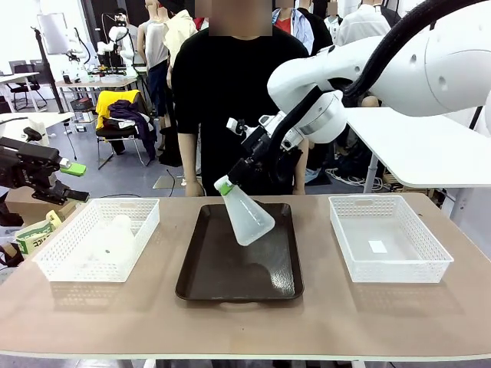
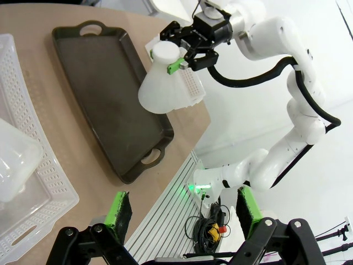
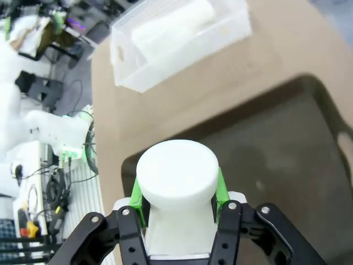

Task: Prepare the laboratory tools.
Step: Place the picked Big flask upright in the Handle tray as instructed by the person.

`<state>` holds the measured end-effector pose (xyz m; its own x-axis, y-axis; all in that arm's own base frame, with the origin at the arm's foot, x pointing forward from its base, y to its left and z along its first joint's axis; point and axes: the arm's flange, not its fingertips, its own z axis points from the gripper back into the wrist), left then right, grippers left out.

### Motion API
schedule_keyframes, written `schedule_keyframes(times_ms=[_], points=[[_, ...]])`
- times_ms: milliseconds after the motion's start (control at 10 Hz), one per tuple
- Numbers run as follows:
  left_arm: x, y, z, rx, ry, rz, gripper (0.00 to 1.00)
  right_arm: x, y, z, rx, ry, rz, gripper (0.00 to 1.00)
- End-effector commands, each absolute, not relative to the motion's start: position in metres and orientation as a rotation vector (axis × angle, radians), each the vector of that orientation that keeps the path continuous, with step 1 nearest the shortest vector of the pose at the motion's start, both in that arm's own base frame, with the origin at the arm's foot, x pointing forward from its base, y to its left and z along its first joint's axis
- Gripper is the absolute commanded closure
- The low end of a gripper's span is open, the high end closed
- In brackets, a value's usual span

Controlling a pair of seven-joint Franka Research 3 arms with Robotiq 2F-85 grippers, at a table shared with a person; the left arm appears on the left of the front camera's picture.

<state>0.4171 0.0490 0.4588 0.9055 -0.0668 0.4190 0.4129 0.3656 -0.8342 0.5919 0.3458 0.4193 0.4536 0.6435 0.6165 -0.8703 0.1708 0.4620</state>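
My right gripper (image 1: 225, 185) is shut on the neck of a frosted-white conical flask (image 1: 248, 216), holding it tilted in the air above the dark brown tray (image 1: 207, 280). The right wrist view looks down on this flask's round neck top (image 3: 177, 171) between the green pads, with the tray (image 3: 287, 154) below. From the left wrist view the held flask (image 2: 165, 85) hangs over the tray's far side. A second flask (image 1: 115, 234) lies on its side in the left white basket (image 1: 92, 274). My left gripper (image 1: 77, 182) hovers open, off the table's left end.
A second white mesh basket (image 1: 391, 270) stands at the right with only a small sticker inside. A person (image 1: 230, 92) stands behind the table's far edge, just beyond the tray. A cardboard box (image 1: 31, 230) sits beside the table's left end.
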Motion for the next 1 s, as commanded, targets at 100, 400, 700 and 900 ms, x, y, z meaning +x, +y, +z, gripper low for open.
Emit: schedule_keyframes(times_ms=[100, 400, 700, 900], points=[[0.417, 0.05, 0.461, -1.176, -0.338, -0.312, 0.0, 0.574, 0.327, 0.416, 0.997, -0.504, 1.278, 1.0], [0.417, 0.05, 0.461, -1.176, -0.338, -0.312, 0.0, 0.59, 0.339, 0.421, 0.96, -0.497, 1.264, 1.0], [0.417, 0.05, 0.461, -1.176, -0.338, -0.312, 0.0, 0.59, 0.339, 0.421, 0.96, -0.497, 1.264, 1.0], [0.417, 0.05, 0.461, -1.176, -0.338, -0.312, 0.0, 0.592, 0.335, 0.41, 0.98, -0.554, 1.315, 1.0]])
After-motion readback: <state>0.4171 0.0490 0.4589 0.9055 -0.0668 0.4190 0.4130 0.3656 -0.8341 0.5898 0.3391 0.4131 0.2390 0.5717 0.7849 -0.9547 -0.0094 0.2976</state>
